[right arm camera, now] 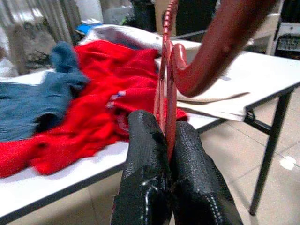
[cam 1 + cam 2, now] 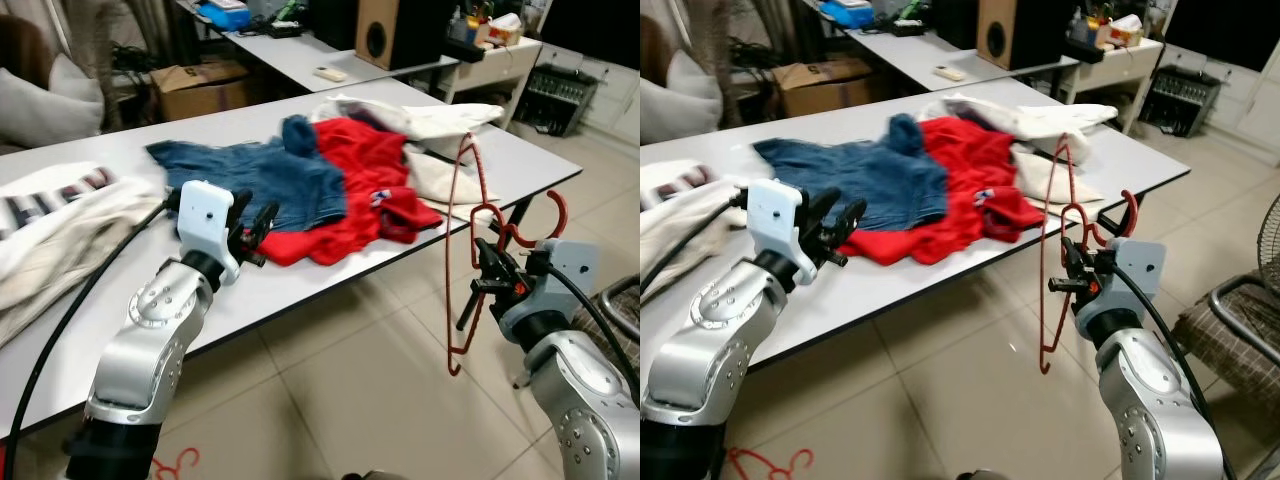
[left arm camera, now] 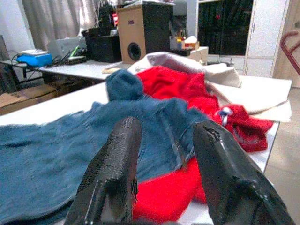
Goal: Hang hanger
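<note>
A red wire hanger (image 2: 462,240) hangs in the air off the table's near right edge, its hook (image 2: 553,212) curling over my right wrist. My right gripper (image 2: 487,270) is shut on the hanger's neck (image 1: 168,105), fingers (image 1: 145,154) pinched tight. My left gripper (image 2: 258,232) is open above the white table (image 2: 300,275), pointing at a blue garment (image 2: 265,175) and a red garment (image 2: 365,185). Its fingers (image 3: 112,164) hold nothing.
A white garment (image 2: 430,125) lies at the table's far right and a pale printed one (image 2: 60,215) at its left. Another red hanger (image 2: 765,465) lies on the tiled floor. A wicker chair (image 2: 1240,310) stands at right. Desks, a speaker (image 2: 385,30) and boxes stand behind.
</note>
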You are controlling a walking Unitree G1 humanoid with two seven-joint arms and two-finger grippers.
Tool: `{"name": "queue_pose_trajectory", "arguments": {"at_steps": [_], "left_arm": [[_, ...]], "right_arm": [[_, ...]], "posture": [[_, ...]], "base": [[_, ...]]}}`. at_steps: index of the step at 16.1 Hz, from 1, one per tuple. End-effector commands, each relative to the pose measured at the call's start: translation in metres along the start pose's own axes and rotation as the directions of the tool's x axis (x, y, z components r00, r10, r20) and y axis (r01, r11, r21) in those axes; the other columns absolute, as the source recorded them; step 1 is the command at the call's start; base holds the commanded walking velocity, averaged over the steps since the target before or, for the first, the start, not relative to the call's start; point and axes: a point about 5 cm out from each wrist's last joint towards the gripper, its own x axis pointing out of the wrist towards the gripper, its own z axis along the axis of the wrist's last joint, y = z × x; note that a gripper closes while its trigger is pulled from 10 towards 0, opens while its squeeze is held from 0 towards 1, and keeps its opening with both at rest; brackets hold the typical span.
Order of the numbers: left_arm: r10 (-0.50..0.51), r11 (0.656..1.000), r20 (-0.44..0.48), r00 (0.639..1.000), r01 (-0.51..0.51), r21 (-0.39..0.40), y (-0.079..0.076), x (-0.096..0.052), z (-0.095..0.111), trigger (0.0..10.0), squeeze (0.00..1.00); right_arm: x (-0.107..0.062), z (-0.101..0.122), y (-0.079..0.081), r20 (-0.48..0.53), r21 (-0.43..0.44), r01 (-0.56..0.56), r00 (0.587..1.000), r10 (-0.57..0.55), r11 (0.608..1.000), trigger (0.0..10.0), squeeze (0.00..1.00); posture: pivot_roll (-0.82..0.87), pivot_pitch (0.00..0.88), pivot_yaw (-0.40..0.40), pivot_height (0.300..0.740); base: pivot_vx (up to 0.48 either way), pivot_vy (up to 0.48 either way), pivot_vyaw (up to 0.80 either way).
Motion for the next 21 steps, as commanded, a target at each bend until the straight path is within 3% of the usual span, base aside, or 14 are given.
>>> {"name": "queue_pose_trajectory", "arguments": {"at_steps": [1, 5, 10, 13, 16, 21], "left_arm": [[0.001, 1.0, -0.004, 1.0, -0.001, 0.018, 0.001, 0.001, 0.0, 10.0, 0.0], [0.051, 0.999, -0.017, 0.999, -0.051, 0.015, 0.01, 0.0, -0.008, 10.0, 0.0], [0.071, 0.997, -0.032, 0.997, -0.07, 0.015, 0.015, 0.0, -0.013, 10.0, 0.0], [0.052, 0.998, -0.039, 0.998, -0.051, 0.021, 0.012, -0.001, -0.014, 10.0, 0.0], [0.037, 0.999, -0.031, 0.999, -0.036, 0.032, 0.009, 0.001, -0.011, 10.0, 0.0], [0.024, 0.999, -0.033, 0.999, -0.023, 0.04, 0.005, -0.001, -0.012, 10.0, 0.0]], "right_arm": [[-0.001, 0.004, 0.0, 0.015, 0.002, 0.0, 1.0, 0.0, 1.0, 10.0, 0.0], [-0.001, -0.002, 0.002, -0.024, -0.081, -0.028, 0.999, 0.026, 0.996, 10.0, 0.0], [0.001, 0.003, 0.003, 0.01, -0.069, -0.051, 0.999, 0.052, 0.996, 10.0, 0.0], [0.003, 0.002, 0.004, 0.005, -0.079, -0.061, 0.998, 0.062, 0.995, 10.0, 0.0], [0.007, 0.001, 0.004, 0.003, -0.065, -0.06, 0.998, 0.06, 0.996, 10.0, 0.0], [0.007, 0.0, 0.002, 0.004, -0.079, -0.053, 0.999, 0.053, 0.995, 10.0, 0.0]], "posture": [[-0.14, 0.0, -0.009, 0.74], [-0.15, 0.0, -0.01, 0.74], [-0.15, 0.0, -0.016, 0.74], [-0.14, 0.0, -0.017, 0.74], [-0.13, 0.0, -0.016, 0.74], [-0.13, 0.0, -0.022, 0.74]], "base": [[0.0, 0.0, -0.51], [0.062, 0.0, 0.0], [0.3, 0.0, 0.0], [0.363, 0.0, 0.0], [0.366, 0.0, -0.77], [0.367, 0.0, 0.0]]}}
